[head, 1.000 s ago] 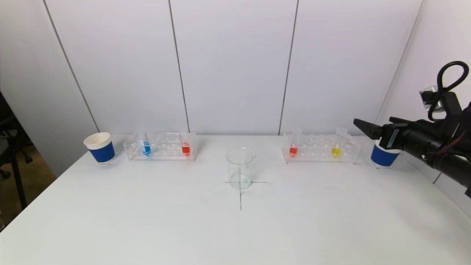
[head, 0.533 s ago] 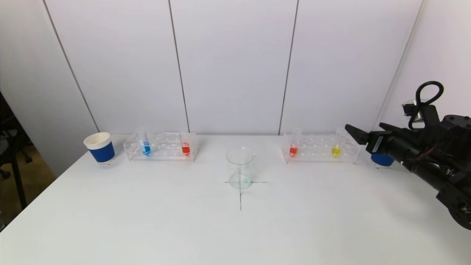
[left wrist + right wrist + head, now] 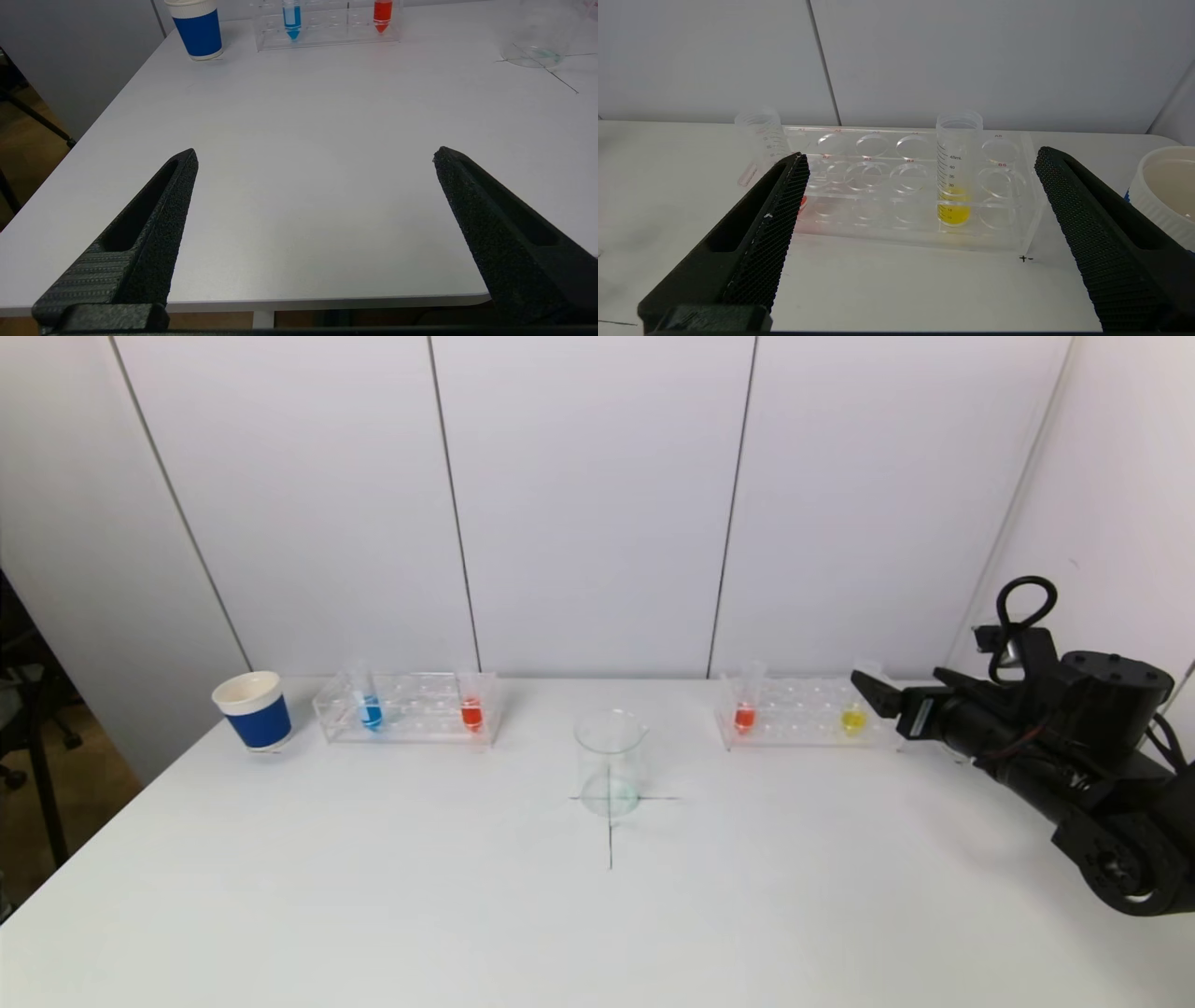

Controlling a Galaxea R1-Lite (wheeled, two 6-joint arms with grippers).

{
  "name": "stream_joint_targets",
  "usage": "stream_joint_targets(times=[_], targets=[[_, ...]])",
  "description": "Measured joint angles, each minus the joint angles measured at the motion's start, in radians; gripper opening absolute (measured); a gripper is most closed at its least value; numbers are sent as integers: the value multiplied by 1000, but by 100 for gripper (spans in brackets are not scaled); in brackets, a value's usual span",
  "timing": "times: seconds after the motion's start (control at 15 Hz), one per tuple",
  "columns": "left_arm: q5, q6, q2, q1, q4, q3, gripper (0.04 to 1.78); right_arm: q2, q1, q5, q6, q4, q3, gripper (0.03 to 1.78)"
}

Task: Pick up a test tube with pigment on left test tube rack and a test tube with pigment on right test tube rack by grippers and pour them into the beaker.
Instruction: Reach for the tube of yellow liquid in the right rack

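1. The right gripper point(image 3: 864, 689) sits at the right of the head view, jaws spread wide and holding nothing, its tip at the right end of the right test tube rack point(image 3: 810, 714). Its own wrist view shows the two fingers point(image 3: 752, 242) far apart, framing the rack from the near side without touching it.
2. Only that wrist view makes the yellow tube point(image 3: 956, 172) readable: it stands upright, long axis vertical, open mouth up, printed scale showing 45mL, 40, 35, 30, with yellow pigment in the bottom.
3. The red tube point(image 3: 745, 702) stands at the rack's left end; in the wrist view it leans, mouth tilted away from the yellow tube, partly hidden by a finger. Small red labels such as B6 mark the rack holes.
4. A white-and-blue cup point(image 3: 1164, 186) shows at that view's right edge; the head view hides it behind the arm.
5. The left gripper point(image 3: 315, 158), out of the head view, is released over the worktop point(image 3: 299, 140) near its front edge.
6. Its view's upper part shows the left test tube rack point(image 3: 327, 28) with an upright blue tube point(image 3: 292, 18) and red-filled tube point(image 3: 382, 14), tips down, a blue cup point(image 3: 198, 28), and the beaker point(image 3: 610, 762) on a drawn cross at right.
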Motion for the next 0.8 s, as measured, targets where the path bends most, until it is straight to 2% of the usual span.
stream_joint_targets(times=[0.8], targets=[[0, 0, 0, 0, 0, 0, 176, 125, -5, -41, 17, -27, -86, 176]])
